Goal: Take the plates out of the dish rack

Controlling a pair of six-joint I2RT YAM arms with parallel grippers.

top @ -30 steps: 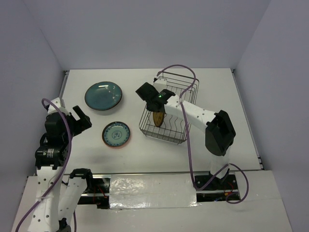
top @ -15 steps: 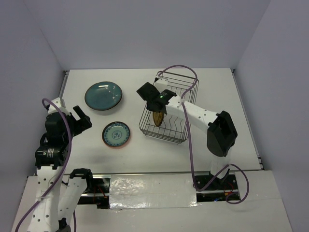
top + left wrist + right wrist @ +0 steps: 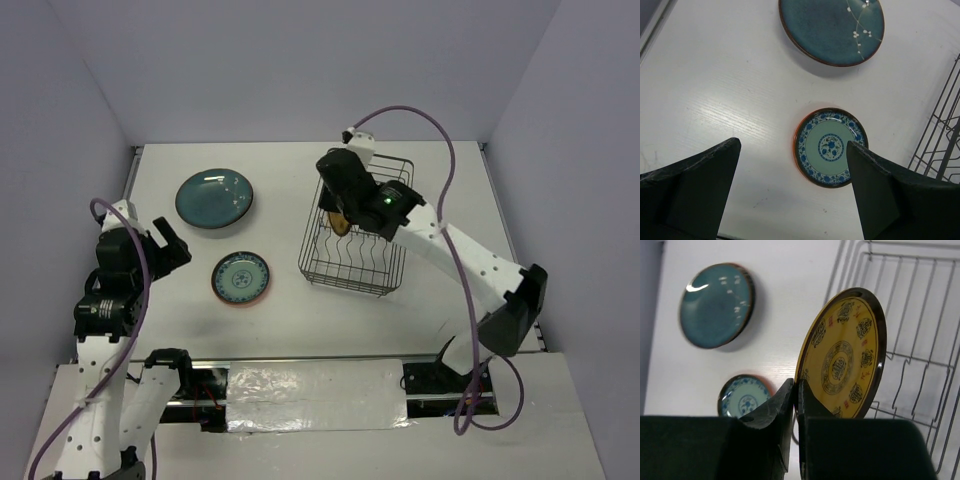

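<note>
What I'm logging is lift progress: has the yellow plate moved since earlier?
Yes. The yellow plate moved almost straight up.

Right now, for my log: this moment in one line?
right claw: shut on round yellow patterned plate, at dark wire dish rack | left claw: open

Glossy glazed plates (image 3: 842,360); dark wire rack (image 3: 355,262).

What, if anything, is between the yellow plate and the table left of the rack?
Only the rack's left wall. I can't tell if the yellow plate, pinched in the right tool, is above it. Beyond, the table is bare up to the teal plate and patterned plate.
</note>
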